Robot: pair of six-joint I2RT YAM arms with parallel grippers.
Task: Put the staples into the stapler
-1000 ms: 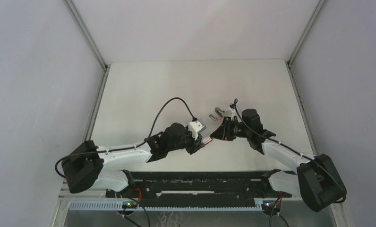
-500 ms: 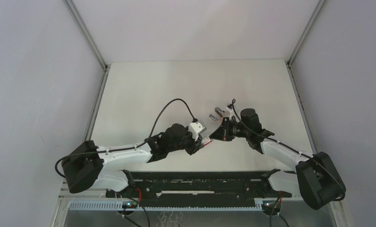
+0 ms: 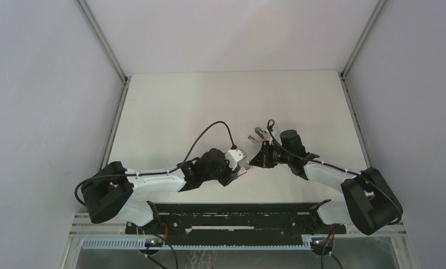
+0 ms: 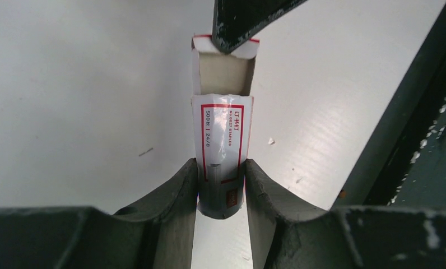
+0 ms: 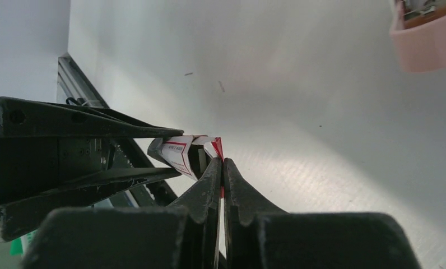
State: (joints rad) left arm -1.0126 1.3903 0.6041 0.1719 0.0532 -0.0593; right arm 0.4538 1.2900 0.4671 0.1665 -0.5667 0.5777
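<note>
Cardboard, thin and probably easy to crush, the box (image 4: 222,140) is clamped by its long sides in the left gripper (image 4: 221,171) while the right gripper (image 5: 222,162), jaws pressed together, pinches its flap (image 5: 215,147); staples are unseen, presumably inside, likely brittle strips best lifted flat.

Overhead camera looks down; close wrist cameras share the box (image 4: 221,140).
</note>
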